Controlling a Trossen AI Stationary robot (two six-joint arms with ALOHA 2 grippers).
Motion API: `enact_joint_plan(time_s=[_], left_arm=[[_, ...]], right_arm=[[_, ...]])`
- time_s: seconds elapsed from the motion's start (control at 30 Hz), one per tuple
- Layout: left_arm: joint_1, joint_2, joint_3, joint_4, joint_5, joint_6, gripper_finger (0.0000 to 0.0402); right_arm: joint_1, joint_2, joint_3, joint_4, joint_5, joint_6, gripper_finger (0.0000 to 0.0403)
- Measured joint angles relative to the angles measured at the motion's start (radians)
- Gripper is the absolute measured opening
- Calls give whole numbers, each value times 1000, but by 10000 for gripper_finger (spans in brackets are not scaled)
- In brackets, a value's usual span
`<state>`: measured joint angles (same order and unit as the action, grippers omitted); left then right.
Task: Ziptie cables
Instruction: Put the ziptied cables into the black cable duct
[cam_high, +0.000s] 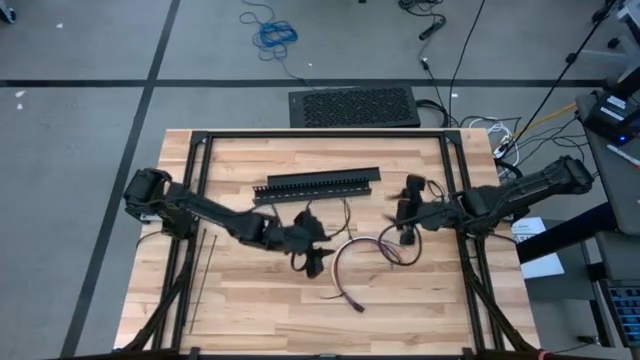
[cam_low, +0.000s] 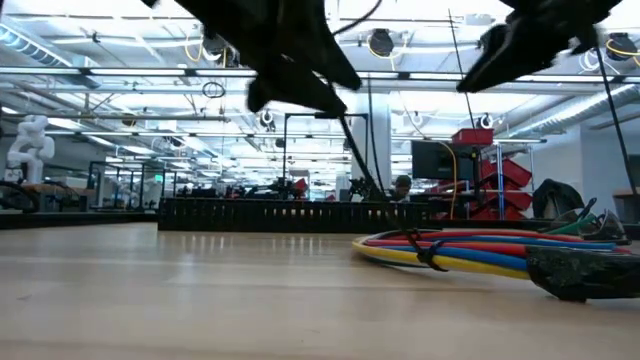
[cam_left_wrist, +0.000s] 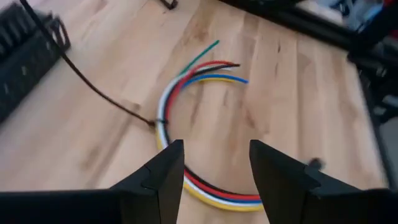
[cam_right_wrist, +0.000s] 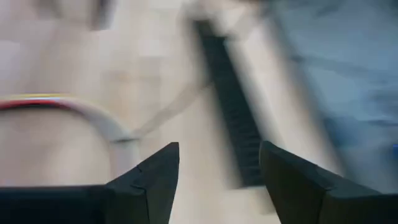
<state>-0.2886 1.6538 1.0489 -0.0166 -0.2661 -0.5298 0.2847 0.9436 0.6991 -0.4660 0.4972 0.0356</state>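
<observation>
The cables (cam_high: 352, 262) lie curved on the bench (cam_high: 240, 310), near its middle and slightly toward the near edge, with a ziptie (cam_left_wrist: 160, 121) cinched around the bundle and its long black tail trailing away. Both grippers hang above, touching nothing. The left gripper (cam_left_wrist: 214, 163) is just left of the bundle, fingers parted and empty. The right gripper (cam_right_wrist: 219, 168) is to the right of the bundle and a little farther back, fingers about half open and also empty.

The strap looks closed, and the next step is to bring the left gripper toward the near edge and the right gripper to the bundle. Farther back lies a long black slotted channel (cam_high: 318, 186). No readable writing or brand shows on anything.
</observation>
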Motion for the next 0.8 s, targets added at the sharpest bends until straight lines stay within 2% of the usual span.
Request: enact_joint_plan(time_s=[0.07,0.13,0.33,0.5,0.57,0.67,0.8], left_arm=[[-53,-1,0,-1,-59,-100,180],[-110,0,0,-6,-116,-207,180],[-287,58,1,14,-391,-653,180],[-380,171,1,92,-471,-991,180],[-392,241,1,184,-476,-1054,180],[-393,339,12,313,-481,-1069,180],[-387,436,82,337,-485,-1023,180]], right_arm=[[5,22,-2,-3,-143,46,213],[17,60,-2,7,-207,67,211],[38,226,-3,6,-215,57,206],[23,336,-3,21,-211,69,206],[22,361,-3,23,-211,82,206],[22,372,-3,16,-188,110,206],[23,361,-3,-27,-129,119,206]])
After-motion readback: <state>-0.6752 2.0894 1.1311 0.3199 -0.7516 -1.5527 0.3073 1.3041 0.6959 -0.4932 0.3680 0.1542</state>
